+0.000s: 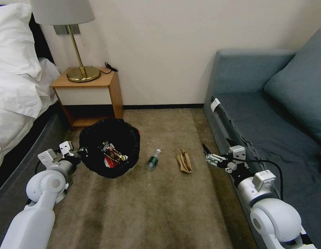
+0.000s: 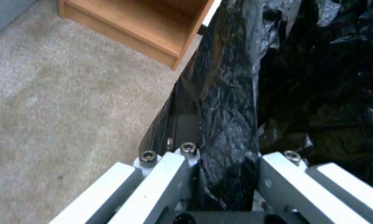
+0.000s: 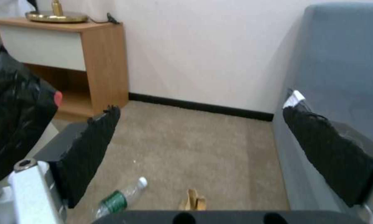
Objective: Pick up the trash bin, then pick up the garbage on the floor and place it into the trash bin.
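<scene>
The trash bin [image 1: 94, 138], lined with a crinkled black bag, is held left of centre above the carpet with its mouth tipped toward me. Red-white and yellow-brown wrappers [image 1: 112, 154] lie inside it. My left gripper [image 1: 77, 152] is shut on the bin's near left rim; the left wrist view shows the bag-covered rim [image 2: 228, 124] pinched in the left gripper [image 2: 228, 152]. A small green bottle [image 1: 153, 160] [image 3: 120, 196] and a tan crumpled scrap [image 1: 184, 160] [image 3: 192, 199] lie on the floor right of the bin. My right gripper [image 1: 217, 147] [image 3: 203, 109] hovers open right of the scrap, by the sofa's edge.
A wooden nightstand [image 1: 94, 93] with a brass lamp [image 1: 82, 72] stands against the wall behind the bin. The bed [image 1: 15, 90] runs along the left, the blue-grey sofa [image 1: 264, 114] along the right. Open carpet [image 1: 143, 207] lies in front.
</scene>
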